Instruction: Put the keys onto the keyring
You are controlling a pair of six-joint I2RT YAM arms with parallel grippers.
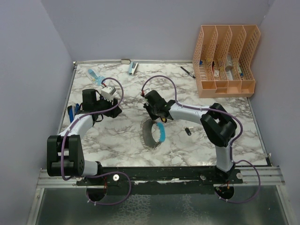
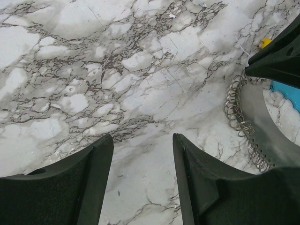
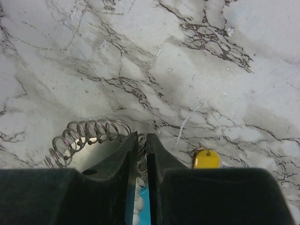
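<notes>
Leftmost, the left claw [image 2: 143, 137] hung over the marble table [image 2: 93, 70] with its fingers well apart, about half spread. Only bare marble showed between them, and they held and touched nothing.

To its right, near the table's middle, the keyring [image 1: 146, 137] lay as a gray loop. Its outer edge carried a run of thin wire coils [image 3: 89, 133] that gave it a ribbed look, and one side was a curved blue stretch [image 1: 161, 132].

The right claw [image 3: 142, 136] sat at the loop's far end, beside the blue stretch. Its fingers were drawn almost together, leaving only a thin slit, and they pinched the ring's edge. Coil wire showed in the slit at the tips, with blue below it.

Just beside that claw's tips, the yellow key [image 3: 206, 159] lay on the marble, close to the keyring but off it, with a small metal loop at its top. Farther right, the black key [image 1: 188, 131] lay alone, apart from the keyring. At the far right corner stood a peach rack [image 1: 225, 56], with a pen [image 1: 188, 71] near it.
</notes>
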